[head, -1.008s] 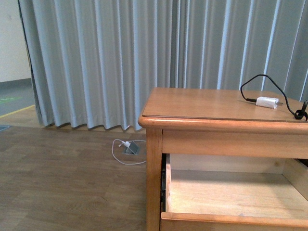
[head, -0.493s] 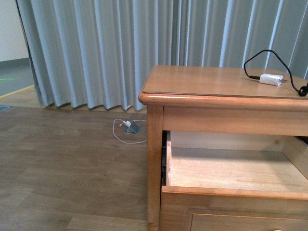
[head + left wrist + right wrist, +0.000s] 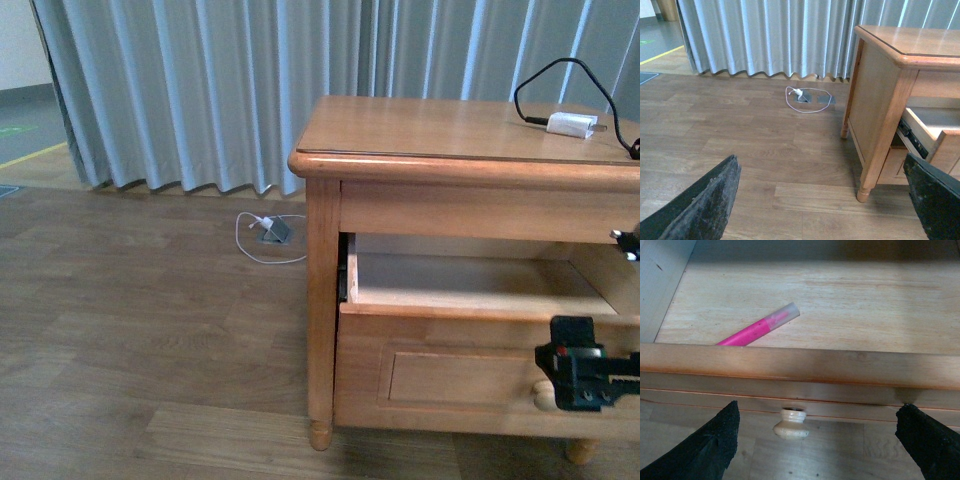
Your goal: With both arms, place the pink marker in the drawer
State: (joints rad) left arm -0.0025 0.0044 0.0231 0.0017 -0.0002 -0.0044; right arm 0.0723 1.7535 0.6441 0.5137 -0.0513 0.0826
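The pink marker [image 3: 757,330] lies inside the open drawer [image 3: 790,365], just behind its front board, so placement looks done. The right gripper [image 3: 578,375], lower right in the front view, hangs near the knob [image 3: 790,423], jaws spread and empty. The left gripper [image 3: 820,160] gapes empty too. Perhaps only closing remains.

We see pale grey pleated curtains [image 3: 200,90] hanging to a brown wood-plank floor [image 3: 120,330]. A honey-brown wooden dresser [image 3: 440,130] stands at right, near a grey floor socket [image 3: 275,231] with a looped white cable [image 3: 243,240]. White wall [image 3: 20,40] shows far left.
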